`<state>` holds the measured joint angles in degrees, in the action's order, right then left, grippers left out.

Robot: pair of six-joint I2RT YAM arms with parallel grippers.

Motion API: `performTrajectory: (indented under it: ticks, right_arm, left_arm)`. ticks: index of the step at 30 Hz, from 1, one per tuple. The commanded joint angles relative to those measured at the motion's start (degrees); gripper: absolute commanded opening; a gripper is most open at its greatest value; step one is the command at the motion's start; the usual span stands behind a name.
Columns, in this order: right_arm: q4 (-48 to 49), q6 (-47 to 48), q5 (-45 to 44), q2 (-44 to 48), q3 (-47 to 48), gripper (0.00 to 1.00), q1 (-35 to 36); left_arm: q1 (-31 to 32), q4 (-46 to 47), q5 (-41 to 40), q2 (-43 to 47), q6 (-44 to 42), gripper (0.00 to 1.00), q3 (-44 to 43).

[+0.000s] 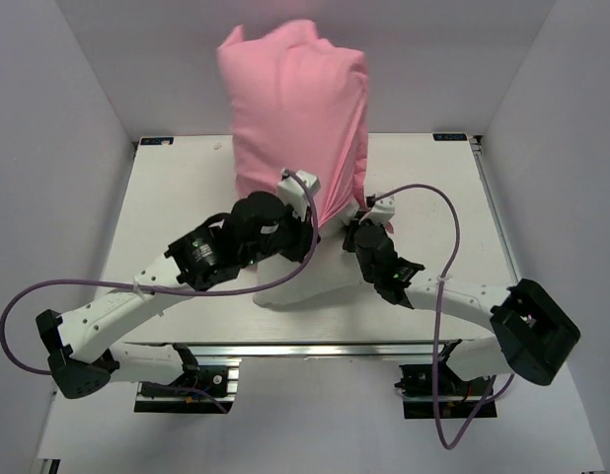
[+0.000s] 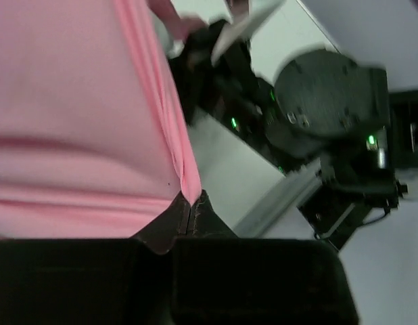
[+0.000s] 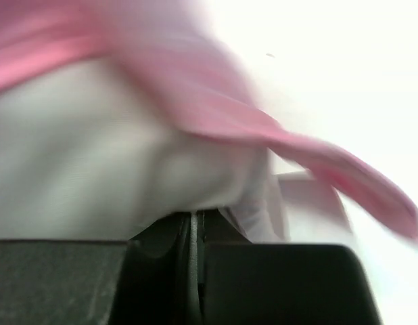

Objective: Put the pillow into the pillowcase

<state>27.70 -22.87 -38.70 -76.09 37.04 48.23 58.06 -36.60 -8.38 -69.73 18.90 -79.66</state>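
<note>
1. Where the pillowcase stands bunched upright over the far middle of the table, we see the white pillow poking out below it, toward the arms.
2. We see our left gripper clamped tight on the pink hem.
3. Our right gripper is closed too, pinching the white pillow at the pillowcase's lower edge; blur hides more.

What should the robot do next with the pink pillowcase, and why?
Probably tug the open edge a little further over the white end. The left claw is shut on the pillowcase near its opening, the right claw on the white pillow, and a bit of pillow pokes out uncovered between the arms.
</note>
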Motion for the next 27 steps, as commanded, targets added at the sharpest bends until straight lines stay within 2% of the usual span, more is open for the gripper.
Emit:
performTrajectory:
  ticks: [1, 5, 8, 11, 17, 22, 25, 27]
  right_arm:
    - [3.3, -15.8, -17.9, -0.5, -0.2, 0.0, -2.1]
    - [19.6, -10.9, -8.8, 2.0, -7.7, 0.0, -1.0]
    - [23.0, -9.1, -6.2, 5.1, -10.9, 0.0, 1.0]
    - [24.4, -9.2, -2.1, 8.2, -13.9, 0.0, 2.6]
    - [26.6, -5.6, 10.9, 12.2, -16.3, 0.0, 3.9]
    - [32.0, 3.3, 25.0, 10.8, -16.7, 0.0, 4.4]
    - [36.1, 8.2, 30.2, 11.1, -16.9, 0.0, 4.4]
    - [36.4, 9.4, 30.3, 11.4, -16.6, 0.0, 4.3]
  left_arm:
    - [2.5, 5.3, 11.6, 5.3, 8.3, 0.0, 6.9]
    - [2.5, 7.9, 12.3, 5.1, 12.3, 0.0, 20.6]
    - [2.5, 10.6, 9.4, 5.9, 14.3, 0.0, 23.9]
    - [2.5, 11.9, 2.8, 6.3, 15.1, 0.0, 25.6]
    - [2.5, 10.5, -4.3, 3.1, 13.1, 0.0, 18.1]
    - [2.5, 9.2, -8.0, -2.5, 9.6, 0.0, 4.9]
    - [2.5, 7.0, -12.0, -5.7, 6.6, 0.0, -5.1]
    - [2.5, 5.8, -12.8, -7.3, 4.1, 0.0, -9.4]
